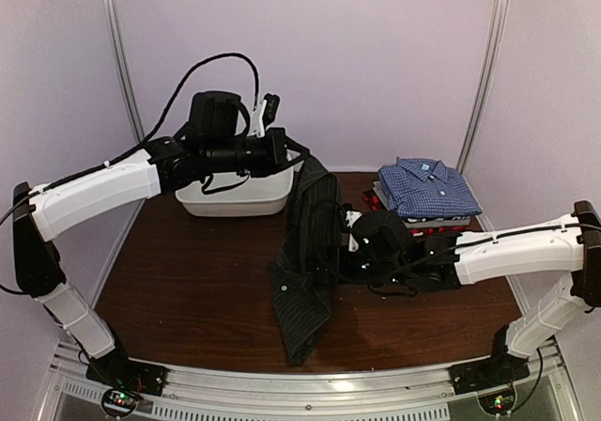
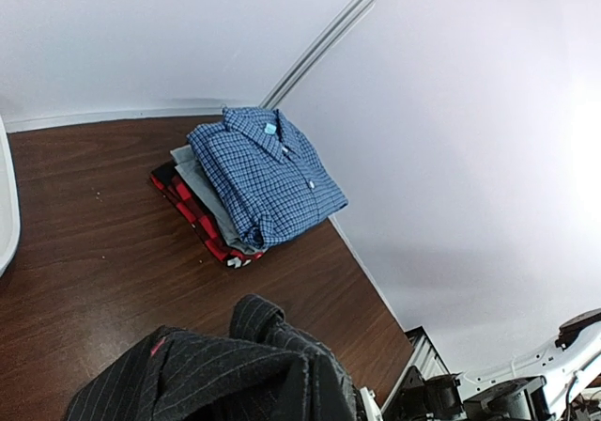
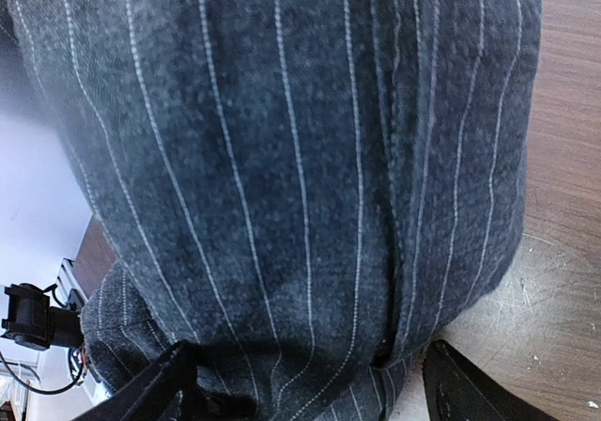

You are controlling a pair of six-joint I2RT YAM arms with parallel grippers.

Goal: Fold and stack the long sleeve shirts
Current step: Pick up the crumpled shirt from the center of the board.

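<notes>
A black pinstriped long sleeve shirt [image 1: 305, 252] hangs from my left gripper [image 1: 299, 158], which is shut on its upper end; the lower end trails onto the table. In the left wrist view the same shirt [image 2: 216, 374] covers the fingers. My right gripper [image 1: 344, 242] stands open against the hanging cloth at mid-height. In the right wrist view the shirt [image 3: 300, 158] fills the frame, and the right gripper [image 3: 310, 355] has the fabric bulging between its spread fingers [image 3: 455, 383]. A folded stack lies at the back right, a blue checked shirt [image 1: 427, 188] on top.
A white tub [image 1: 235, 194] stands at the back of the brown table [image 1: 188, 280], behind my left arm. The stack [image 2: 258, 181] shows grey and red-black shirts under the blue one. White walls close in behind and at both sides.
</notes>
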